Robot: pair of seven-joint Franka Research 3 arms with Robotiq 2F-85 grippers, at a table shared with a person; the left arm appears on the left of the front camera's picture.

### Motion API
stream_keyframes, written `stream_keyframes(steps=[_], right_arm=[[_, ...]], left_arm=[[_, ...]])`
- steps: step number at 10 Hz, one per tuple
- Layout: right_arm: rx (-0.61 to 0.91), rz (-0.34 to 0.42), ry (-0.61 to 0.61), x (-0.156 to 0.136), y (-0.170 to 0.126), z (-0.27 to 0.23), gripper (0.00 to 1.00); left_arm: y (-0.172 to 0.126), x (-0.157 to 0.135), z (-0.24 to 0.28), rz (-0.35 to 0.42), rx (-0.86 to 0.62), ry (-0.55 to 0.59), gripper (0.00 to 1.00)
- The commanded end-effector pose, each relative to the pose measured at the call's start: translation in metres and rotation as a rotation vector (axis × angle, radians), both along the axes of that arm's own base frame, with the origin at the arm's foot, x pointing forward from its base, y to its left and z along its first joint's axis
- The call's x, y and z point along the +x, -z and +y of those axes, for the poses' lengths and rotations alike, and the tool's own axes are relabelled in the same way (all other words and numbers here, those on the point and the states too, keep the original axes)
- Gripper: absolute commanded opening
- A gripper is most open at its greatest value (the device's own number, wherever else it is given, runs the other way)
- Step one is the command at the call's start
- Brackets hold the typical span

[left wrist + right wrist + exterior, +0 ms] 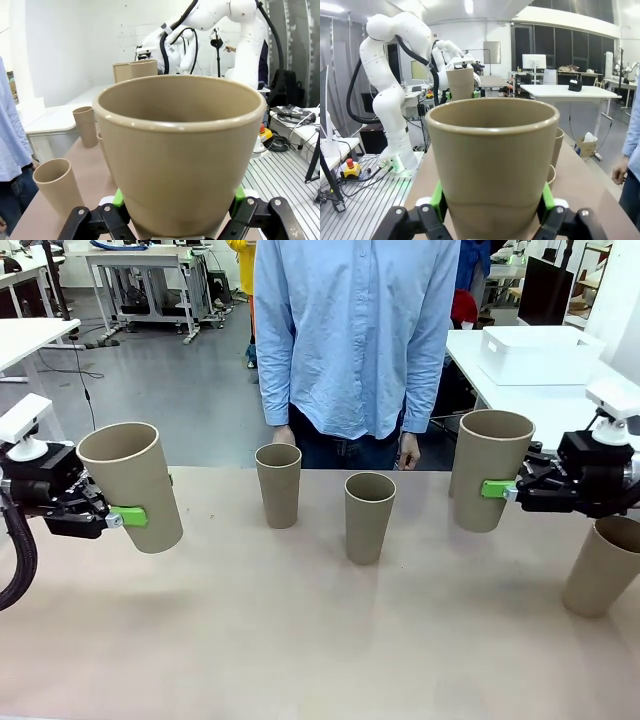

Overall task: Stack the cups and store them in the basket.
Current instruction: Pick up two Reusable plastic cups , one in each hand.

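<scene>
Both our grippers are loaded above the tabletop (300, 640): the left gripper (135, 512) clamps the leaning cup (130, 480), rim up and tipped toward the left edge; the right gripper (495, 489) clamps the upright cup (487, 465) near the right edge.

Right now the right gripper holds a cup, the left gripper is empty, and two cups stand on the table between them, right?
Not quite. The left gripper is not empty: it is shut on a cup, as the front view shows. The right gripper does hold another cup, and two cups stand on the table between them.
</scene>
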State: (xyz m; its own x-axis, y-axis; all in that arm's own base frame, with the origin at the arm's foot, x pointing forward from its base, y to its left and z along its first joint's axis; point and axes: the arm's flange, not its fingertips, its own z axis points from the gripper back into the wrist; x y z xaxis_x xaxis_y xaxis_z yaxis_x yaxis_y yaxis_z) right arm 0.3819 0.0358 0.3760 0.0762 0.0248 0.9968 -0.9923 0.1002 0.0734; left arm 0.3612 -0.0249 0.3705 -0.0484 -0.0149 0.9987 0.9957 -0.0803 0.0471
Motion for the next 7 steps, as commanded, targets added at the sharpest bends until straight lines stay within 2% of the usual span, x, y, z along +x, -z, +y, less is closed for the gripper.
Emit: stream_keyframes(steps=[1,3,7], right_arm=[[0.077,-0.063,0.009,-0.082,0.026,0.015,0.85],[0.098,-0.106,-0.014,-0.091,0.033,0.010,0.85],[0.084,-0.130,-0.033,-0.107,0.023,-0.001,0.85]], left_arm=[[0.001,0.009,0.008,-0.002,-0.029,0.010,0.85],[0.003,0.019,0.003,0.017,-0.015,0.020,0.85],[0.004,0.034,-0.001,0.012,0.004,0.011,0.85]])
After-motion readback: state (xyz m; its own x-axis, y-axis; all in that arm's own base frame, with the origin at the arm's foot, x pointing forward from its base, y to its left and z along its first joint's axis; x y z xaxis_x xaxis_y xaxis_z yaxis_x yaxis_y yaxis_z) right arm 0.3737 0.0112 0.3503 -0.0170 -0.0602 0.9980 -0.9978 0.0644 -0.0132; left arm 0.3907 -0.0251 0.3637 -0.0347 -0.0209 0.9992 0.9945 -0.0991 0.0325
